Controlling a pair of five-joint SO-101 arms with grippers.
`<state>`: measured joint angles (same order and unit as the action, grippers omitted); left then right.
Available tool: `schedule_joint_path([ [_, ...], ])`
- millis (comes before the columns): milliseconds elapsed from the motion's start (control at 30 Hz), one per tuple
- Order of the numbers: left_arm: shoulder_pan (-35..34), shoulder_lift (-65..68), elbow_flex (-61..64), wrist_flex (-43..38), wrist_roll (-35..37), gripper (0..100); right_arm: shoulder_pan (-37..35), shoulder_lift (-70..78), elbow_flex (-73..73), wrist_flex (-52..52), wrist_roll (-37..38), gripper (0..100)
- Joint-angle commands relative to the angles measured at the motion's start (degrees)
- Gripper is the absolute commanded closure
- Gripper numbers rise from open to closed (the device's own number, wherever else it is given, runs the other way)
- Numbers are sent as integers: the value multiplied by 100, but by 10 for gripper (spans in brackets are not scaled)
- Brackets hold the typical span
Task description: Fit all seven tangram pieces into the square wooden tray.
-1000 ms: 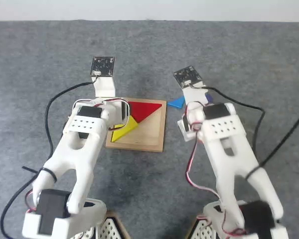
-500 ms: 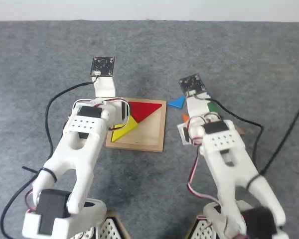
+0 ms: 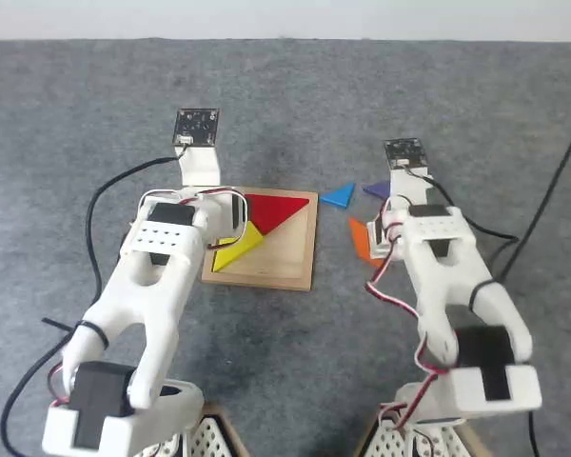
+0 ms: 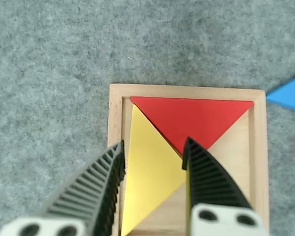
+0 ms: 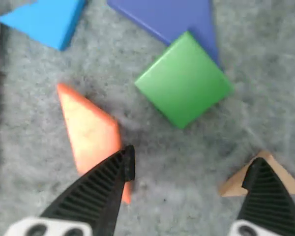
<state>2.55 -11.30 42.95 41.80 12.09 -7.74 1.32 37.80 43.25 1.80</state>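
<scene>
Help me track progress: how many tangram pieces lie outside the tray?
5, all on the mat beside the tray: blue triangle nearest it, orange parallelogram, green square against purple piece, tan piece farthest. None seem hidden.

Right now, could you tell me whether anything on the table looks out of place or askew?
Nothing looks damaged. The green square sits tight against the purple piece, perhaps overlapping its corner; both lie outside the tray.

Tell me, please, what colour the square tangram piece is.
The square tangram piece is green, clearest in the right wrist view.
</scene>
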Motion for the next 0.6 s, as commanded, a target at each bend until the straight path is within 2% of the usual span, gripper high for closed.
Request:
schedule_joint_path([
  [0, 44, -26, -31, -35, -53, 813, 48, 145, -369, -22, 149, 659],
  [333, 44, -26, -22, -26, -53, 813, -40, 980, -1257, 690, 158, 659],
  [467, 44, -26, -22, -26, -62, 813, -321, 593, -1160, 629, 105, 659],
  [567, 44, -26, -22, -26, -62, 813, -541, 31, -519, 145, 105, 659],
])
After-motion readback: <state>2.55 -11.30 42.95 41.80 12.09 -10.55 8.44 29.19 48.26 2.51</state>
